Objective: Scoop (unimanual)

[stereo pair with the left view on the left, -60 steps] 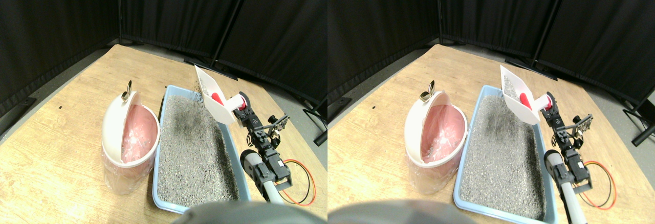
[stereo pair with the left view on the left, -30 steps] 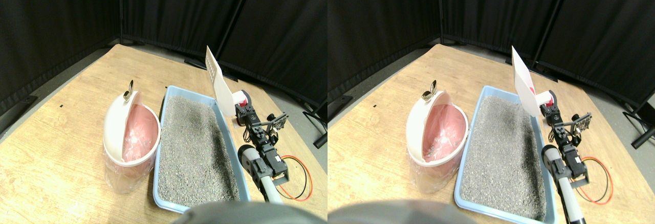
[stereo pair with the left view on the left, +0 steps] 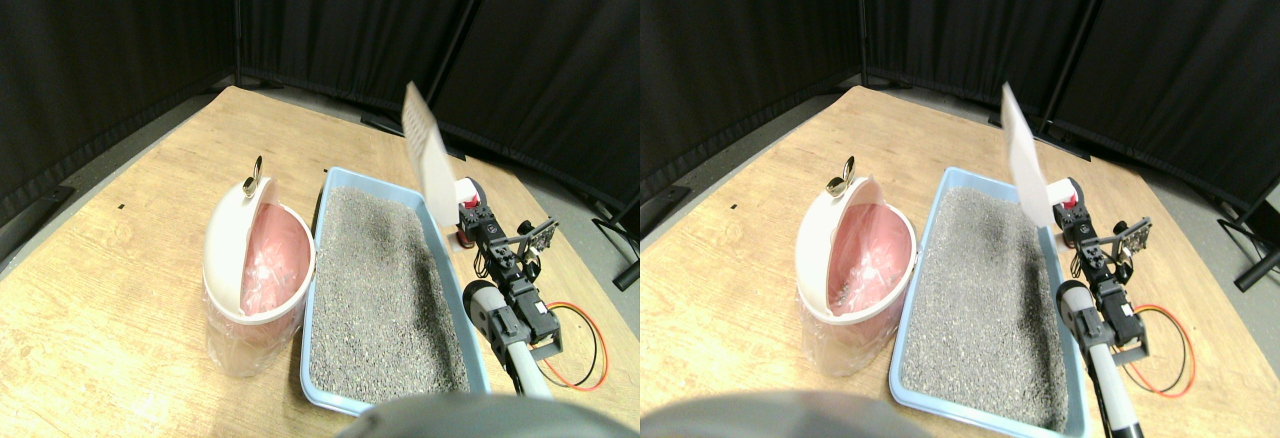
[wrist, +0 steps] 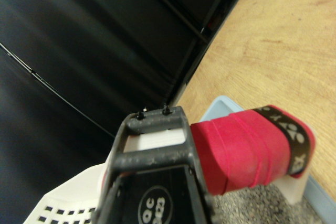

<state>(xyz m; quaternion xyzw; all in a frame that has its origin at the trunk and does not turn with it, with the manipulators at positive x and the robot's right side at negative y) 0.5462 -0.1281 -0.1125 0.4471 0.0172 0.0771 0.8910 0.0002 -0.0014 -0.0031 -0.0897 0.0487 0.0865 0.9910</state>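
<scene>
My right gripper (stereo pair with the left view on the left: 472, 214) is shut on the red-wrapped handle (stereo pair with the left view on the left: 468, 196) of a white slotted scoop (stereo pair with the left view on the left: 424, 150), holding it in the air. The scoop blade stands almost on edge above the far right corner of the blue tray (stereo pair with the left view on the left: 309, 298). Grey litter (stereo pair with the left view on the left: 380, 278) fills that tray. In the wrist view the red handle (wrist: 247, 150) lies beside the dark jaw frame. The scoop's slotted white blade (wrist: 58, 211) shows at the picture's lower edge, and the tray rim (wrist: 220, 106) and some litter (wrist: 252, 208) show behind it.
A white bin (stereo pair with the left view on the left: 255, 258) with a pink liner and a tilted swing lid stands against the tray's left side. A red-orange cable (stereo pair with the left view on the left: 590, 343) loops on the wooden table to the right of my arm. Black curtain panels (stereo pair with the left view on the left: 330, 18) close off the back.
The scoop has swung up from a tilt over the tray's far end, where litter was sifting out, to nearly upright. The arm drew slightly back and right.
</scene>
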